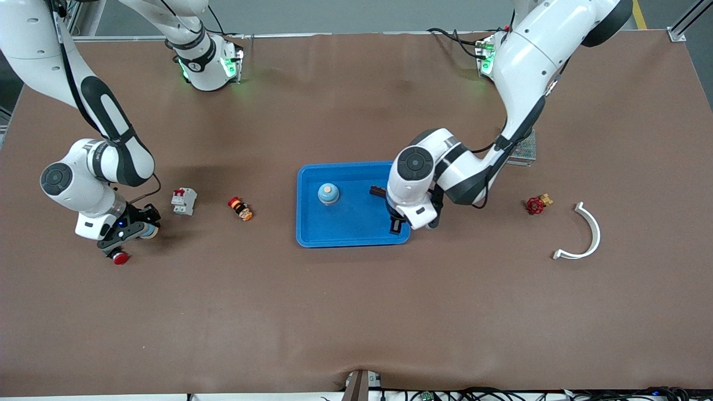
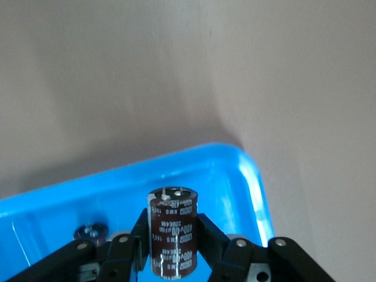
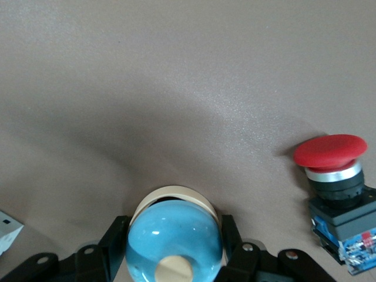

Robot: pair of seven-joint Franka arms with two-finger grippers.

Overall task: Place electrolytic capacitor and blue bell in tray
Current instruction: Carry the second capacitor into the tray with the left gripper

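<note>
Brown-sleeved electrolytic capacitor (image 2: 171, 232): my left gripper (image 2: 171, 247) pinches its slick, rigid barrel mid-body above the tray (image 2: 247, 170). My right gripper (image 3: 174, 249) cradles the blue bell (image 3: 174, 241), probably light, low over the table (image 1: 356, 312).

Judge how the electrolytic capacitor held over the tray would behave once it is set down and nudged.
The electrolytic capacitor, gripped by the left tool above the blue tray, looks like a rigid cylinder: probably stiff. Its glossy sleeve may be slippery. Laid sideways, it would likely roll.

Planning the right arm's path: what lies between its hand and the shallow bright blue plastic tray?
The front view shows two things between right hand and tray: a white boxy breaker with red levers, then a small orange-and-black part.
</note>
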